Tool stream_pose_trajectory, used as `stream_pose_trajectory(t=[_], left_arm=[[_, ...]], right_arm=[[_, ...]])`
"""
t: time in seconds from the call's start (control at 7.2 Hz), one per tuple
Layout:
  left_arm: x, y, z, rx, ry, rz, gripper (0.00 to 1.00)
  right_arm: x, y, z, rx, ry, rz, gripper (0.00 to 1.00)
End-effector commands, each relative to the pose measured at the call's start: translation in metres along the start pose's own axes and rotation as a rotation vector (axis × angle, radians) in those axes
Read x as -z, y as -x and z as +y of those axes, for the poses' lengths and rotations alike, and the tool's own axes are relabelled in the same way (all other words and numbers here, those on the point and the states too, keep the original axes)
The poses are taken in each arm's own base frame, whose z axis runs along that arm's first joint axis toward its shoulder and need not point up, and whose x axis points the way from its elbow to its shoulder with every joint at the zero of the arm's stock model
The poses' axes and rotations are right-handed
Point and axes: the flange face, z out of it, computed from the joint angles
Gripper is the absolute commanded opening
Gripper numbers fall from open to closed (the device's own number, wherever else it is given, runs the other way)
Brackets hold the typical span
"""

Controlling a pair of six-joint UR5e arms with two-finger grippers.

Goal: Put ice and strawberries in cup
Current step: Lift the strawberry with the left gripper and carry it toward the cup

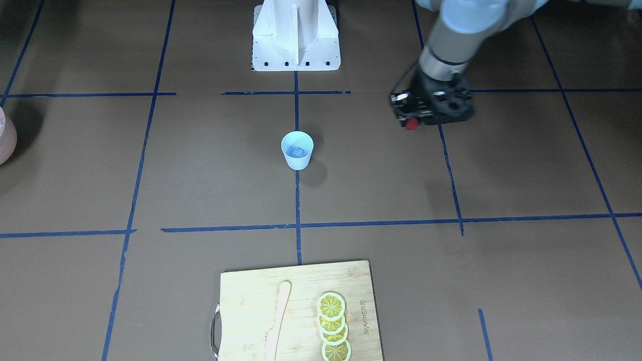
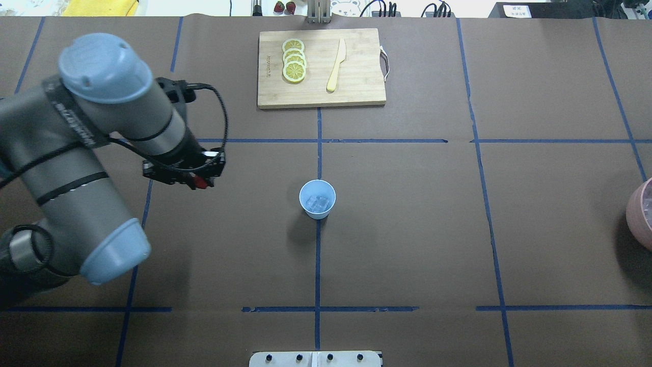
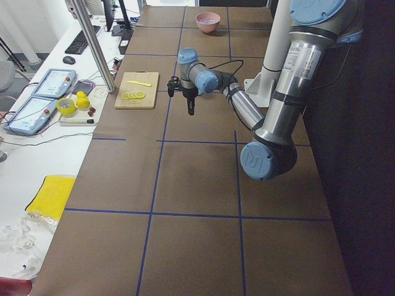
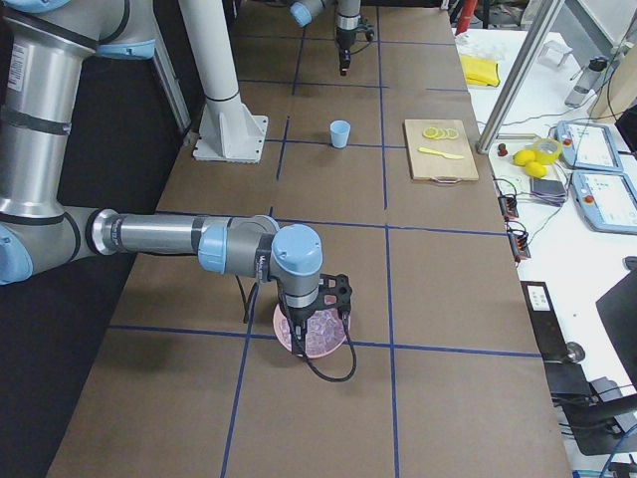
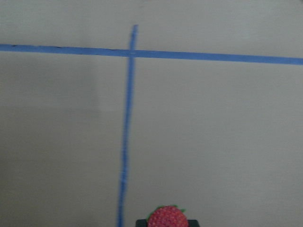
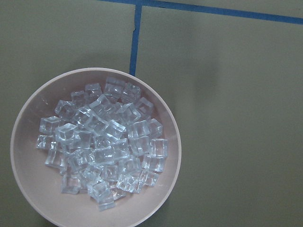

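Front-facing view: the left hand [image 1: 412, 120] is gripping the strawberry [image 1: 411, 124], hanging well apart from the cup [image 1: 297, 161], which is holding ice [image 1: 299, 151]. Exterior right view: the right hand [image 4: 311, 321] is hovering over a pink bowl [image 4: 336, 344], far from the cup; I cannot tell its grip.

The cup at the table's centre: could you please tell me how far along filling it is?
Done: ice lies in the cup. In hand: the left gripper holds the strawberry, off to the cup's side, not above it. Left: carry it over the cup and release.
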Motion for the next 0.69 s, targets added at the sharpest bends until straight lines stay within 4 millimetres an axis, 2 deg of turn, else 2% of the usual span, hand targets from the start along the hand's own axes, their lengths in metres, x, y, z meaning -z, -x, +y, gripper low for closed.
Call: stream_pose_trajectory(t=[0.0,0.14,0.28,0.42,0.56], left_arm=[[-0.012,-0.117,0.015,0.105,-0.015,-0.002,0.0],[-0.016,-0.148,0.01,0.123,-0.011,-0.01,0.0],[-0.024,-0.17,0.032,0.126,0.001,-0.011,0.03],[-0.036,-0.185,0.04,0.155,-0.024,-0.02,0.06],[-0.039,-0.194,0.046,0.149,-0.02,-0.021,0.18]], right_arm=[[0.001,0.001,-0.001,0.002,-0.003,-0.001,1.0],[0.001,0.001,-0.001,0.002,-0.003,-0.001,1.0],[0.001,0.001,0.0,0.004,-0.002,-0.001,1.0],[0.001,0.001,0.0,0.003,-0.002,-0.001,1.0],[0.001,0.001,0.0,0.003,-0.002,-0.001,1.0]])
